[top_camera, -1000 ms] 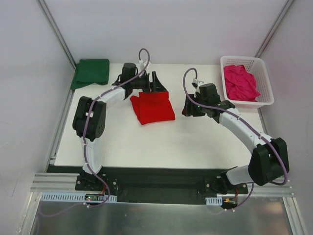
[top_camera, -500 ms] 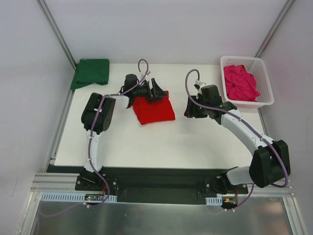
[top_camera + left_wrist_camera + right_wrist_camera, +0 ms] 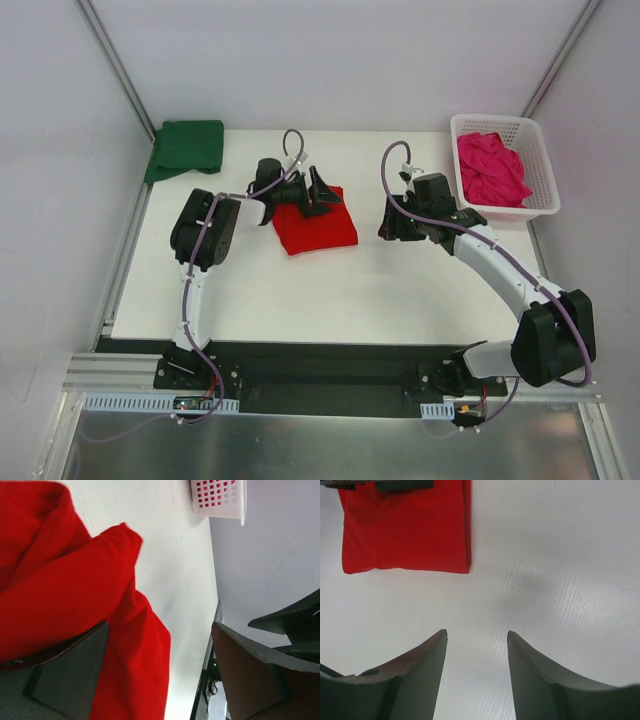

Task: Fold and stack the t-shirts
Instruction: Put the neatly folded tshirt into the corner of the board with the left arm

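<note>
Red t-shirt (image 3: pixel 315 222) is seen folded on the surface (image 3: pixel 330 290), left of the basket (image 3: pixel 512 209); green t-shirt (image 3: pixel 187 147) folded further left; pink t-shirt (image 3: pixel 492 168) crumpled inside the basket. Nothing is stacked yet. Left pincer (image 3: pixel 322 192) is spread open at the red cloth, right pincer (image 3: pixel 477 632) open, empty; cloth contact is obscured.

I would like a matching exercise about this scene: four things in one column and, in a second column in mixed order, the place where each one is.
Things
1. red t-shirt
2. green t-shirt
3. pink t-shirt
4. right gripper

Places
A. inside the white basket
B. above bare table, open and empty
C. at the far left corner
D. folded, near the middle of the table

Pairs: 1-D, 2-C, 3-A, 4-B
</note>
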`<state>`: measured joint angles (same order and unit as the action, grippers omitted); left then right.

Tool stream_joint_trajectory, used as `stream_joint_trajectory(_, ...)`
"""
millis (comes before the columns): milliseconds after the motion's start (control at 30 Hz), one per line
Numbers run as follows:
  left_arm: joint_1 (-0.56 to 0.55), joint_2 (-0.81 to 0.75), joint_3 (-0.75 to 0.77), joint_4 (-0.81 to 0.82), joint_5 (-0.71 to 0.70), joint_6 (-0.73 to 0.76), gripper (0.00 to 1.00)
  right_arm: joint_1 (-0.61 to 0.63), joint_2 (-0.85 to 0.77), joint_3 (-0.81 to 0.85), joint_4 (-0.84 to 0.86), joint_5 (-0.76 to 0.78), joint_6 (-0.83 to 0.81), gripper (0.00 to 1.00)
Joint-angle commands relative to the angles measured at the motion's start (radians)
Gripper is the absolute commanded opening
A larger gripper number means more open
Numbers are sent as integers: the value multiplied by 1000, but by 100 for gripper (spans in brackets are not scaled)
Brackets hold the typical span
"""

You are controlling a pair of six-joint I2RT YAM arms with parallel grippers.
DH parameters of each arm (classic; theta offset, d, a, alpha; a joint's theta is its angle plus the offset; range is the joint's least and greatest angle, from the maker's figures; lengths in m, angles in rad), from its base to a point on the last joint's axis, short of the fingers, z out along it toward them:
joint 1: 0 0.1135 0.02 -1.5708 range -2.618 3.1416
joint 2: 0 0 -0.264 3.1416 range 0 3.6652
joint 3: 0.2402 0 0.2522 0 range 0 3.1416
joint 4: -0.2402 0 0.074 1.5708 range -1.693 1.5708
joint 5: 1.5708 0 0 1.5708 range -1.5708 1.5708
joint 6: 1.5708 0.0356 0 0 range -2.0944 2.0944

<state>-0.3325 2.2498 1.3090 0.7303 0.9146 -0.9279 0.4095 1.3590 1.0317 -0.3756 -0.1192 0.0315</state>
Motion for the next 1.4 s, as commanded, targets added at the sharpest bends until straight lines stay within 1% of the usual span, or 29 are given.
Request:
stream_joint_trajectory(0, 3, -125, 129, -119, 26, 38, 86, -6, -43, -19, 3, -3, -8, 54)
stream_joint_trajectory(67, 4, -160, 165, -187, 17, 87, 94, -6, -41, -25, 10, -10, -5, 54)
stream_joint_trajectory(100, 4, -197, 186, -272, 9, 107, 99, -6, -41, -31, 15, -11, -2, 54)
stream_joint_trajectory(200, 15, -264, 179, -423, -45, 191, 99, -5, -37, -39, 26, -22, 5, 54)
stream_joint_trajectory(267, 38, -298, 130, -405, -45, 192, 99, -5, -34, -44, 37, -28, 5, 55)
stream_joint_trajectory(333, 53, -341, 53, -370, -14, 176, 99, -5, -26, -44, 41, -34, 7, 55)
stream_joint_trajectory(400, 75, -415, -32, -361, -26, 179, 99, -6, -18, -42, 41, -37, 5, 54)
stream_joint_trajectory(500, 128, -534, -131, -408, -69, 193, 99, -5, -9, -38, 41, -39, 1, 54)
stream_joint_trajectory(567, 165, -622, -181, -472, -91, 184, 99, -5, -3, -36, 44, -43, 1, 55)
stream_joint_trajectory(600, 209, -648, -194, -488, -98, 179, 99, -5, 0, -36, 44, -45, 4, 55)
stream_joint_trajectory(667, 254, -715, -229, -517, -92, 147, 99, -6, 9, -33, 50, -56, 5, 55)
stream_joint_trajectory(733, 317, -760, -246, -526, -56, 123, 99, -5, 15, -32, 56, -60, 8, 54)
stream_joint_trajectory(767, 326, -771, -260, -526, -45, 115, 99, -6, 22, -29, 60, -66, 11, 55)
stream_joint_trajectory(800, 367, -782, -266, -522, -33, 100, 99, -6, 25, -27, 61, -69, 13, 54)
stream_joint_trajectory(900, 395, -796, -277, -516, 4, 90, 99, -5, 32, -22, 67, -74, 19, 55)
stream_joint_trajectory(933, 409, -782, -277, -516, 18, 84, 90, -5, 34, -21, 66, -77, 19, 55)
stream_joint_trajectory(967, 417, -768, -277, -517, 45, 77, 88, -5, 35, -18, 66, -79, 21, 55)
stream_joint_trajectory(1000, 421, -753, -277, -516, 67, 60, 88, -3, 37, -16, 66, -80, 22, 55)
stream_joint_trajectory(1033, 423, -721, -277, -516, 81, 54, 85, -5, 35, -16, 66, -79, 24, 55)
stream_joint_trajectory(1067, 423, -705, -277, -516, 111, 58, 85, -3, 37, -15, 66, -80, 24, 55)
stream_joint_trajectory(1100, 421, -696, -281, -516, 113, 73, 85, -3, 35, -15, 61, -79, 22, 55)
stream_joint_trajectory(1133, 423, -697, -307, -516, 104, 80, 85, -3, 35, -15, 58, -77, 24, 55)
stream_joint_trajectory(1267, 418, -749, -390, -534, -41, 170, 86, -3, 34, -15, 52, -69, 19, 55)
stream_joint_trajectory(1300, 415, -754, -392, -564, -124, 225, 86, -5, 34, -15, 50, -68, 18, 55)
stream_joint_trajectory(1333, 414, -751, -390, -622, -150, 250, 86, -3, 35, -13, 49, -68, 19, 55)
stream_joint_trajectory(1367, 412, -745, -393, -638, -164, 267, 87, -3, 37, -13, 49, -68, 19, 55)
